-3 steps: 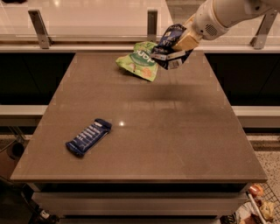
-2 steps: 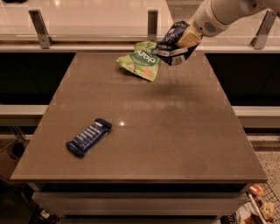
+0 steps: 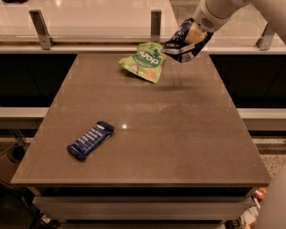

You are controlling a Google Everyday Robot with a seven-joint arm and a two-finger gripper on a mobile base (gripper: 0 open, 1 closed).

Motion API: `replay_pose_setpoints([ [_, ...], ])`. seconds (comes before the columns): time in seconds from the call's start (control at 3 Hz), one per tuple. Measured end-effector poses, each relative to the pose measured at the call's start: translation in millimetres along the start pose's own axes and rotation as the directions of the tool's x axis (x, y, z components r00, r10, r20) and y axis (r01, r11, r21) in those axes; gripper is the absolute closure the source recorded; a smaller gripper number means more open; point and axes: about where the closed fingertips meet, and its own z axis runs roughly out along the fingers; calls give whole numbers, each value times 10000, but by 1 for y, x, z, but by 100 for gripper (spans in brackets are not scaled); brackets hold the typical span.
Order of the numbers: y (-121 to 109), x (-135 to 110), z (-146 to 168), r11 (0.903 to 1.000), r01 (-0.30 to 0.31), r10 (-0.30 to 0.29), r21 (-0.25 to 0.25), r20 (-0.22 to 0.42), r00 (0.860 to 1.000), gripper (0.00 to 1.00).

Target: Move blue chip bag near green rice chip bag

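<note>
1. First, at the counter's 8 o'clock lies a small narrow blue bar wrapper. It is flat on the brown top, its long axis running from 8 to 2 o'clock, well apart from everything else.
2. Behind the counter's far left corner, at 11 o'clock, a metal rail post stands on the pale ledge. A second post stands at 12 o'clock.
3. At 12 o'clock, near the far edge, the green rice chip bag rests on the counter. It is crumpled and tilted, with its white lettering facing up and its lower corner pointing toward 5 o'clock.
4. Just to the 2 o'clock side of that pouch hangs the blue chip bag, over the far edge at about 1 o'clock and raised off the surface. Its lower left corner meets the green pouch's upper right edge in this view; whether the two touch cannot be told.
5. The claw is pinching the blue chip bag at its upper right part, and the bag droops from the grip toward 8 o'clock.
6. The white arm reaches in from the 1 o'clock corner, slanting down to the claw.
</note>
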Motion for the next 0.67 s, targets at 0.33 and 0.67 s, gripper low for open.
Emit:
replay_pose_setpoints([
  [0.33,-14,0,10,9996,53,-39,267,-516,9987,100],
  [0.67,-14,0,11,9996,65,-51,262,-526,9986,82],
])
